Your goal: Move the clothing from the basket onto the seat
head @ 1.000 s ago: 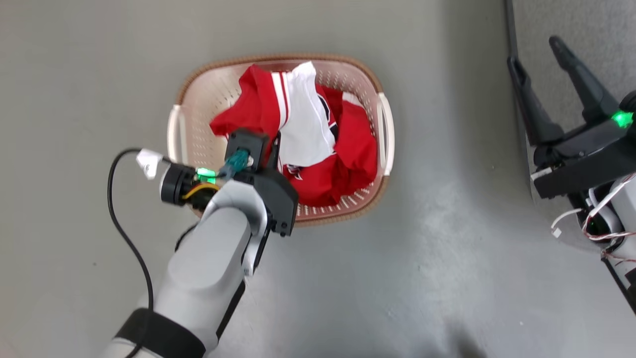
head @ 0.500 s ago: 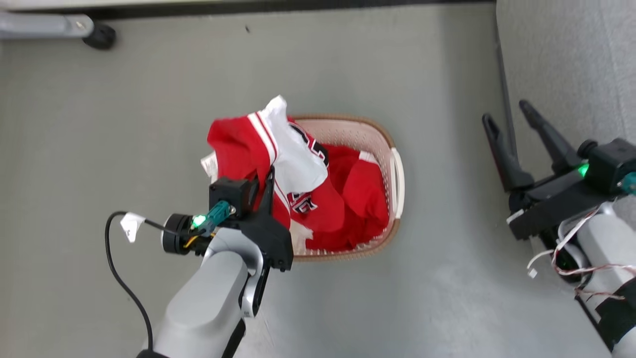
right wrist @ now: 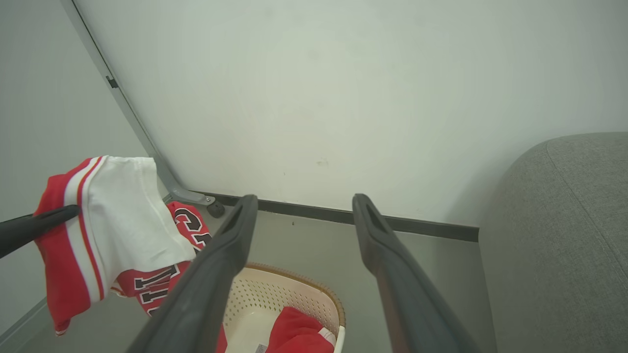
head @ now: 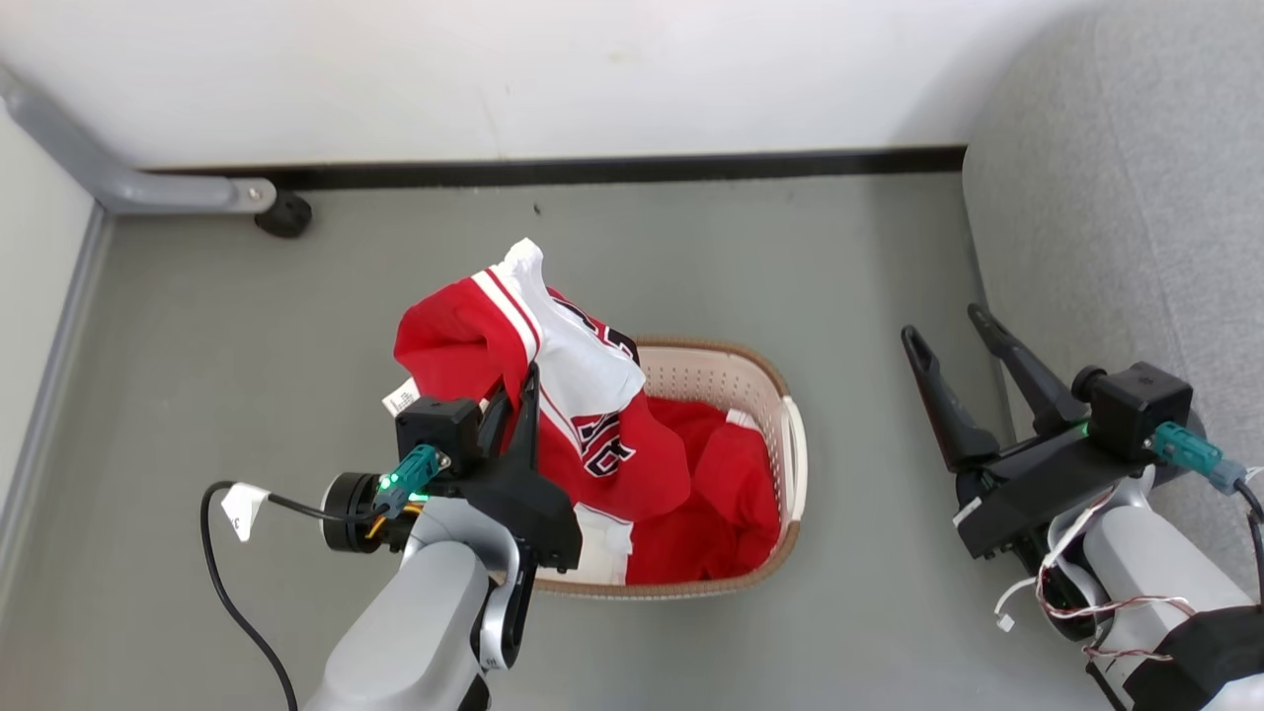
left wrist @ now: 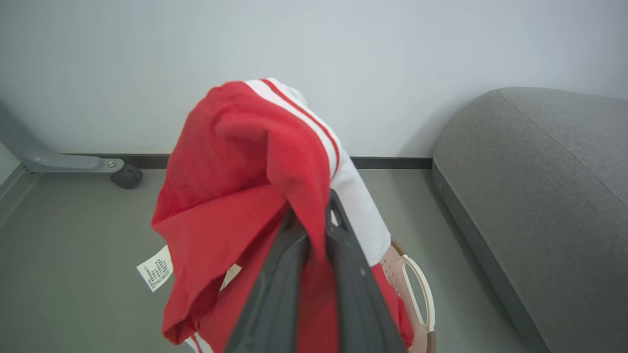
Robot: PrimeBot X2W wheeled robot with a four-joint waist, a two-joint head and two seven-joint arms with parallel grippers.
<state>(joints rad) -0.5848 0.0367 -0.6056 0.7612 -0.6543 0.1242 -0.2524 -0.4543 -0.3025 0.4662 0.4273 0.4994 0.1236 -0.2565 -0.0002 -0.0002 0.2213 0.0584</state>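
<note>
**Readable markings: fragments only**

- Jersey (head: 583, 395): black block lettering outlined in white on the red front. Folds cut it short. A "C" shows in the right wrist view, followed by upright strokes that form no readable word.
- Care tag (left wrist: 157, 268): white, at the jersey's edge, with rows of fine dark print too small to read.
- Paper label (right wrist: 259, 349) in the bottom of the basket (right wrist: 274, 299): print illegible.
- Cable tag (head: 240, 504): white, with one small dark mark, not legible.

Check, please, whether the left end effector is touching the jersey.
Touching. In the left wrist view the left end effector is shut on the jersey, with red fabric pinched between its two fingers.
</note>
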